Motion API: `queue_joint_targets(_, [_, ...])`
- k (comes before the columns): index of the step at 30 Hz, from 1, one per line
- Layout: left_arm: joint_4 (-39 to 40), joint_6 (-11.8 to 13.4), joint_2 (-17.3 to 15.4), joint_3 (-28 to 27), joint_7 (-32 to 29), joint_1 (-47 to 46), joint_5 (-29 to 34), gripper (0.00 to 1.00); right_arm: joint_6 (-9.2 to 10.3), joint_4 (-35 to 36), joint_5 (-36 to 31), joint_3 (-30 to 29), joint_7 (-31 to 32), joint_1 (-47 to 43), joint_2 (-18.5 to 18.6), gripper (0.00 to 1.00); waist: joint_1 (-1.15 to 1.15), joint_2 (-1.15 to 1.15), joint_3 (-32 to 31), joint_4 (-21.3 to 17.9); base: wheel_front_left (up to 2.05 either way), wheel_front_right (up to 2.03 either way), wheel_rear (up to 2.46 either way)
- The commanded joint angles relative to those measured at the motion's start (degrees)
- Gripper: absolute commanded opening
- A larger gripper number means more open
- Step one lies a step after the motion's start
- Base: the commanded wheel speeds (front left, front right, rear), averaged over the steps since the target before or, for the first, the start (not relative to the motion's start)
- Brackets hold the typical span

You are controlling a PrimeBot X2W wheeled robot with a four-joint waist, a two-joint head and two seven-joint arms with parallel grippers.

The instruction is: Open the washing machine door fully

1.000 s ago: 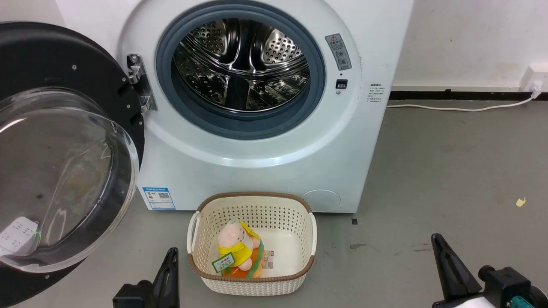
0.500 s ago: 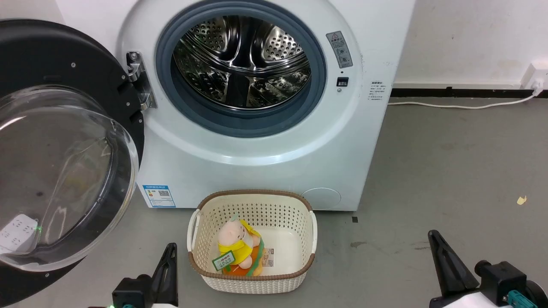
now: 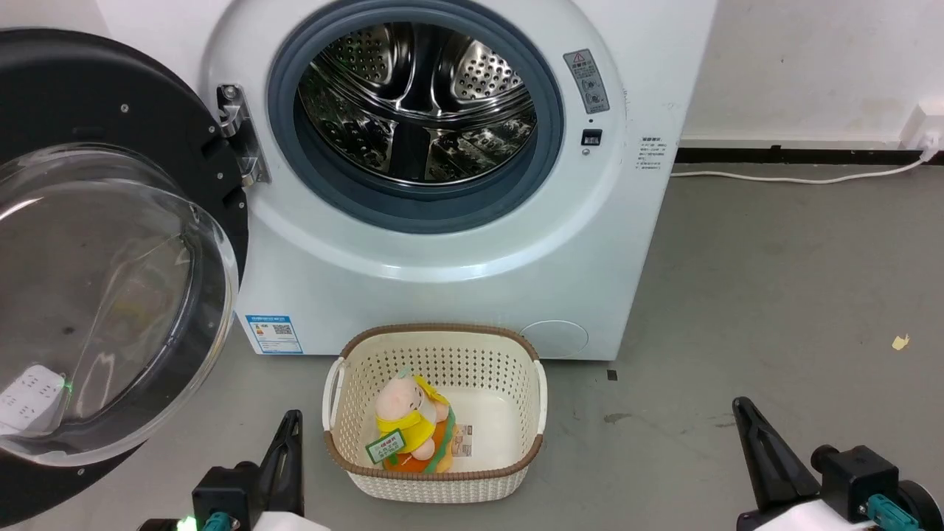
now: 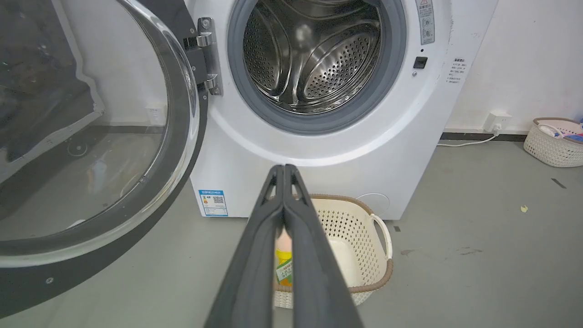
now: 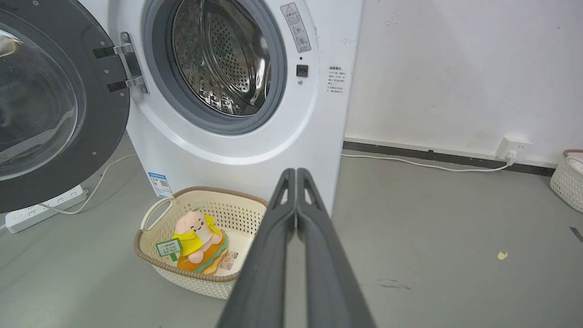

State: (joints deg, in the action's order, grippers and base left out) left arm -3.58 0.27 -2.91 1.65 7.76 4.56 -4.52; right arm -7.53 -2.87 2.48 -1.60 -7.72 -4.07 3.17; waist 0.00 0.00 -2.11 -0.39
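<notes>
Check the door: it stands wide open at the left of the washer, hanging on its hinge, and the drum is exposed. Your left pincer sits low, just left of the basket, with its fingers pressed together. Your right pincer sits low at the right, well apart from the washer, likewise pressed together. A plush toy lies in the basket, on the floor before the washer.
</notes>
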Motion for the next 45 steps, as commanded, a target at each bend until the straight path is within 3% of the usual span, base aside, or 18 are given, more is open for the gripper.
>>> queue_joint_targets(1, [0.4, -0.1, 0.0, -0.1, -0.2, -0.8, 0.6, 0.00, 0.02, 0.5, -0.4, 0.1, 0.2, 1.2, -0.1, 0.00, 0.00, 0.00, 0.0, 0.0, 0.00, 0.00, 0.00])
queue_joint_targets(45, [2.6, -0.2, 0.0, -1.2, -5.4, -3.4, 3.3, 0.00, 0.04, 2.1, -1.8, 1.1, 5.3, 3.2, -0.2, 0.00, 0.00, 0.00, 1.5, 0.3, 0.00, 0.00, 0.00])
